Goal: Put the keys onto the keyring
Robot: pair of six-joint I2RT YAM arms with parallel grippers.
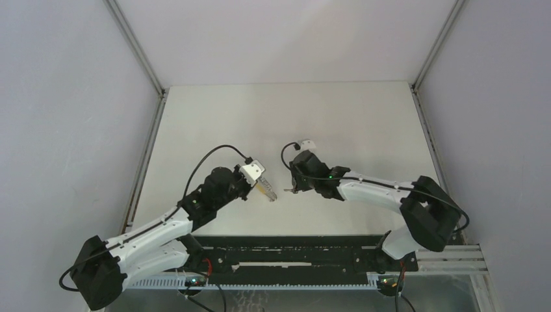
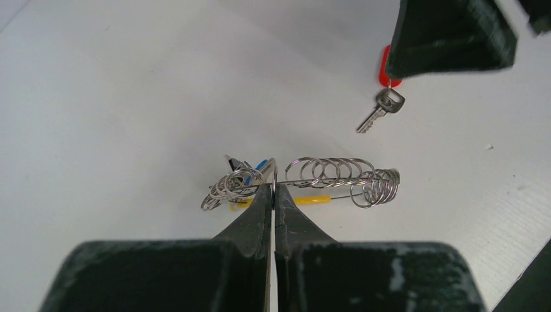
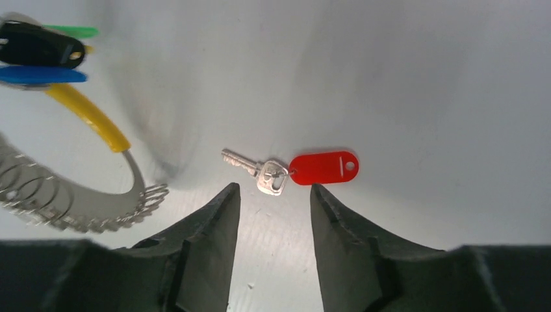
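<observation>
Red key (image 3: 273, 177) plain in wrist views, right gripper (image 3: 274, 188) spread, left gripper (image 2: 273, 187) pinching keyring (image 2: 338, 172)

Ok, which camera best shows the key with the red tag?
Right wrist: the key and its red tag lie whole on the table, just beyond the right gripper. Left wrist shows the key, but the right gripper hides most of the tag. From the top it's indiscernible.
</observation>
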